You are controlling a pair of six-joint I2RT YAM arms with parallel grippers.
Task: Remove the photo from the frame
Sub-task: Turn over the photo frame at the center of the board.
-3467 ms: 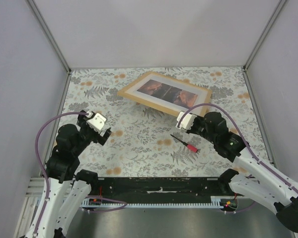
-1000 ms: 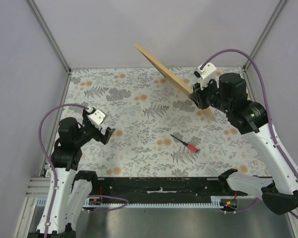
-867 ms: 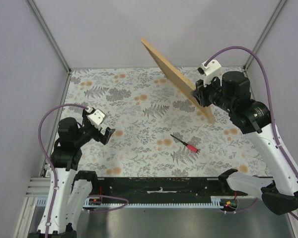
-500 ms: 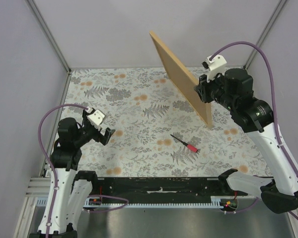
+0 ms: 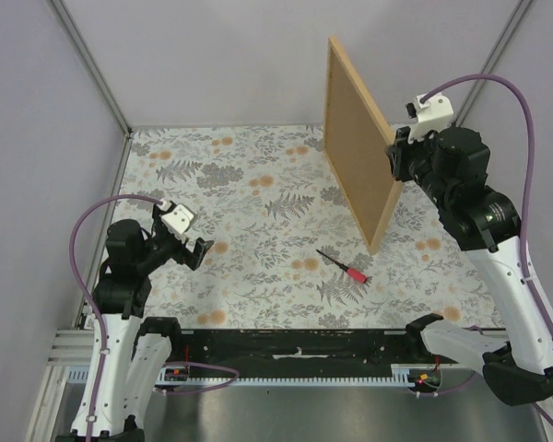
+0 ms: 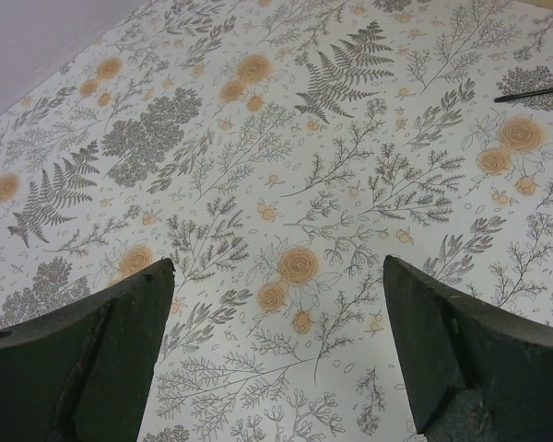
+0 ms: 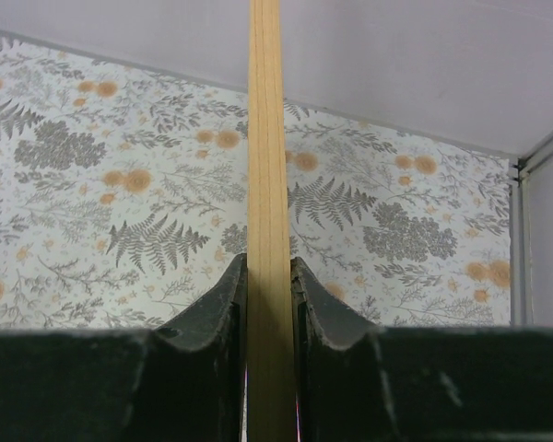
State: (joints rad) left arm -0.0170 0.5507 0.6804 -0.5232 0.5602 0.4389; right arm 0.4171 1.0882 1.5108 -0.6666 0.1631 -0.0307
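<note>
The frame (image 5: 358, 147) stands on edge at the right of the table, its brown back board turned to the left. Its lower corner reaches down near the tabletop. My right gripper (image 5: 394, 158) is shut on its right edge. In the right wrist view the light-tan wooden edge (image 7: 265, 138) runs straight up between the two fingers (image 7: 230, 285), and my right gripper (image 7: 268, 265) is clamped on both of its faces. The photo is hidden on the frame's far side. My left gripper (image 5: 200, 248) hangs open over the left of the table with nothing in it, and the left wrist view shows only floral cloth between my left gripper (image 6: 278, 269).
A black screwdriver with a red handle (image 5: 343, 265) lies on the floral tablecloth (image 5: 249, 193) just left of the frame's lower corner; its shaft (image 6: 533, 92) shows at the right edge of the left wrist view. Grey walls and metal posts close in the table.
The right arm has swung the frame from a low slant up onto its edge and carried it to the right. The left arm has stayed still.
</note>
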